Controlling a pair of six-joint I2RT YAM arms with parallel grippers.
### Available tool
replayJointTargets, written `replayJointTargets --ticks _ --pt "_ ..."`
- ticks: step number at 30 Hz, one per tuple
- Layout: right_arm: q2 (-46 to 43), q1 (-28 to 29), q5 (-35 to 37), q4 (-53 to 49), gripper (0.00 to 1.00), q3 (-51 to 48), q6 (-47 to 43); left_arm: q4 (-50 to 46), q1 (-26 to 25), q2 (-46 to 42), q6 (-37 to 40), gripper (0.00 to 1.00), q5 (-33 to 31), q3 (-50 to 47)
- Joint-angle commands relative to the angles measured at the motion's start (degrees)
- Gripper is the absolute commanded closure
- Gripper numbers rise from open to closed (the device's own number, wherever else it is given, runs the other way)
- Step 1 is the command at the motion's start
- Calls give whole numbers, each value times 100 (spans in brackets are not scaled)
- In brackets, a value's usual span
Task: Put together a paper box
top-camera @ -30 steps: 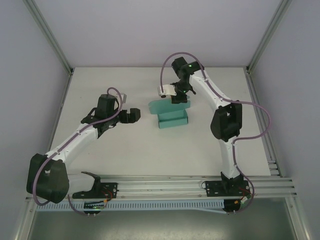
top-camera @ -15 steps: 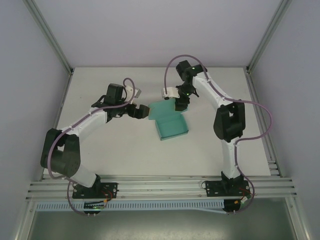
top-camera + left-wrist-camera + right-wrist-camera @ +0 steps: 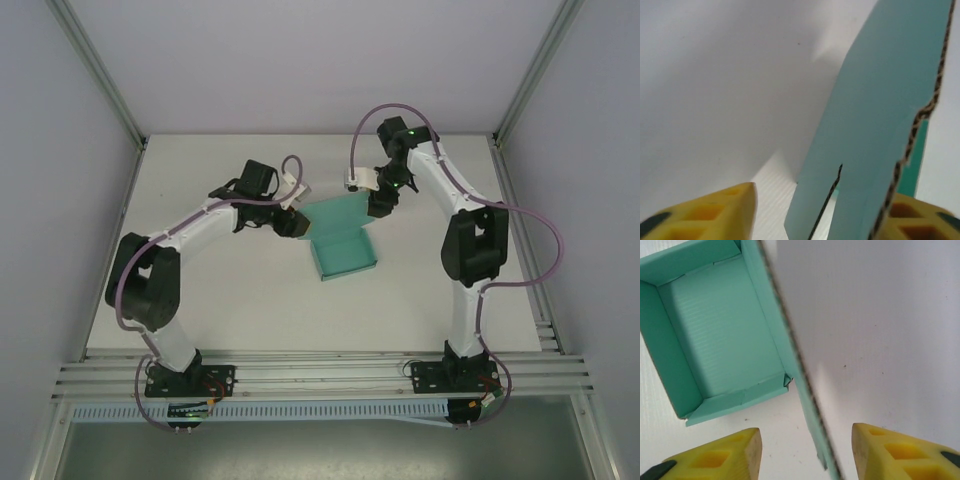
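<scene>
1. Top view: The box (image 3: 345, 255) sits mid-surface (image 3: 220, 300), its tray folded up and its lid (image 3: 335, 218) raised at the far side. The left tool (image 3: 292, 224) is at the lid's left edge. The right tool (image 3: 381, 207) is at the lid's far right corner.

2. Left wrist view: The left tool's jaws stand apart around a teal flap (image 3: 880, 100). The card leans against the finger (image 3: 920, 222) at the right of the view, while the other finger is well clear. The flap is not clamped, so the tool reads as open.

3. Right wrist view: The right tool's jaws are also apart and straddle the lid's raw edge, with neither finger visibly pressing it. This tool too is open and holds nothing. Beside the edge lies the tray (image 3: 720, 335), hollow side up, its four walls standing.

4. The step in hand looks like closing the lid, since the tray appears finished. The next move calls for both tools to take hold of the lid at their two sides and swing it down together over the tray. The side flaps would need guiding inside the walls. The card is thin and could buckle, and the tray, which nothing pins down, could slide.
</scene>
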Motion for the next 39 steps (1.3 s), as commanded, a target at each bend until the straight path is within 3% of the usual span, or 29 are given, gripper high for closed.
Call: replayJointTargets --ticks 1,5,9,14,16,20,24,28,30,39 --pt "255 14 -100 -243 61 177 89 -529 -111 137 261 64 -445 167" --pt "278 6 -41 -342 84 187 118 -315 -133 -40 206 81 -507 67" --pt "204 16 -76 -306 96 117 239 -322 -161 -103 121 84 -593 132" --pt "-41 101 -102 -98 100 -68 436 -173 -237 -120 -58 100 -870 215" --pt "-153 163 39 144 100 -135 754 -111 -281 -129 -275 100 -1146 272" --pt "-312 325 635 1145 100 -152 2827 75 -357 -158 -802 100 -1523 307" --pt "-620 454 1248 2423 100 -549 5741 315 -412 11 -1694 100 -2095 449" --pt "-1191 554 994 4173 100 -1805 8019 478 -484 326 -2370 100 -2566 734" --pt "-1346 718 996 4705 100 -2245 8520 488 -506 472 -2704 100 -2718 891" --pt "-1276 953 1501 4775 100 -2556 9536 1262 -546 657 -3816 100 -2422 645"
